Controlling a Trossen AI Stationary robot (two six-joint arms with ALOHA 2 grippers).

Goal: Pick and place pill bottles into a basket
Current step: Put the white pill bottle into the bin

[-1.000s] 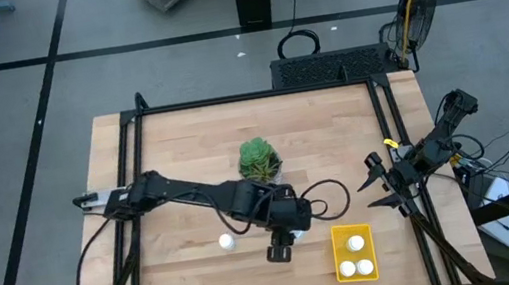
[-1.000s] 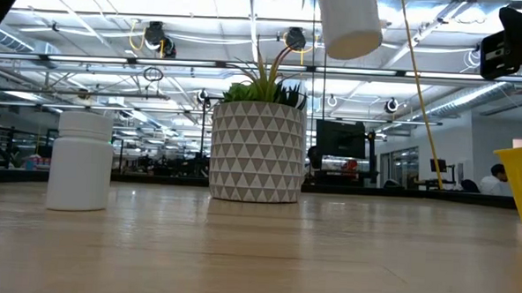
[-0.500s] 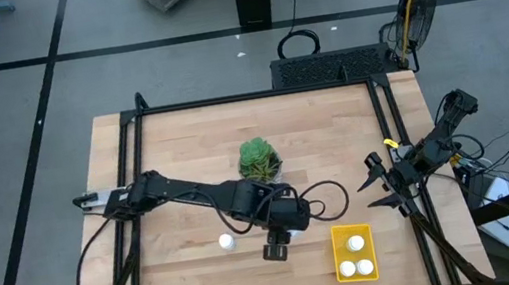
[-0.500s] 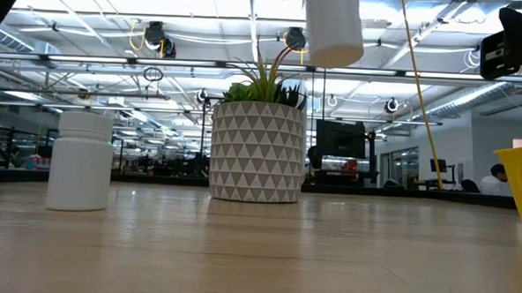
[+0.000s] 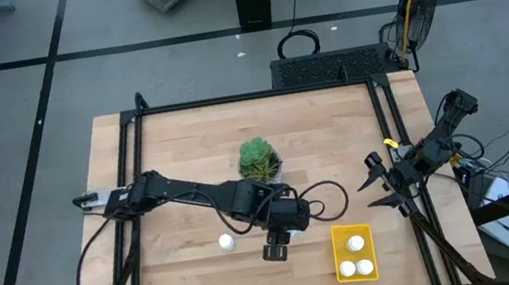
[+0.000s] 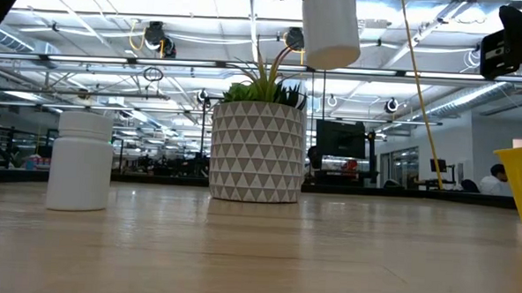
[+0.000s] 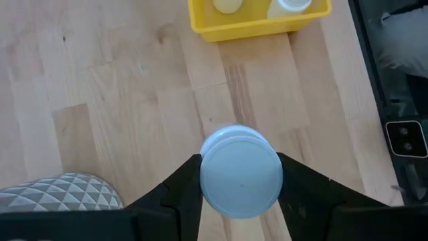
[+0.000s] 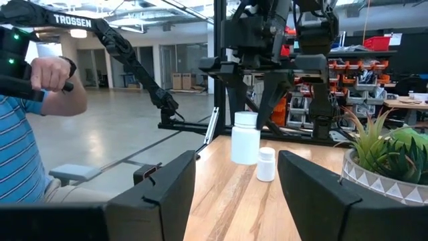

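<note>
My left gripper (image 5: pixel 274 251) hangs over the table's near middle, shut on a white pill bottle (image 6: pixel 331 28) held well above the wood. A second pill bottle (image 5: pixel 227 241) stands on its base on the table to the left of it. The yellow basket (image 5: pixel 356 267) sits near the front right with three bottles standing inside; its near wall (image 7: pixel 257 25) shows in the left wrist view. My right gripper (image 5: pixel 375 190) waits at the table's right edge, open with nothing between its fingers. My left gripper pinches the bottle's upper part, by the cap (image 7: pixel 208 171), between its two fingers (image 7: pixel 179 191), one on either side. The fingers come from above, slanting steeply down. The bottle hangs nearly upright, cap up, lifted clear of the table (image 8: pixel 245 140).
A green plant in a white patterned pot (image 5: pixel 259 160) stands at mid-table, just beyond the left gripper. Black rails (image 5: pixel 129 181) run along the table's left and right sides. A person (image 8: pixel 27 127) sits beside the table in the right wrist view.
The held bottle has swung slightly toward the table's left and now hangs closer to upright than a second ago. Its height is unchanged, and the right arm has kept still.
</note>
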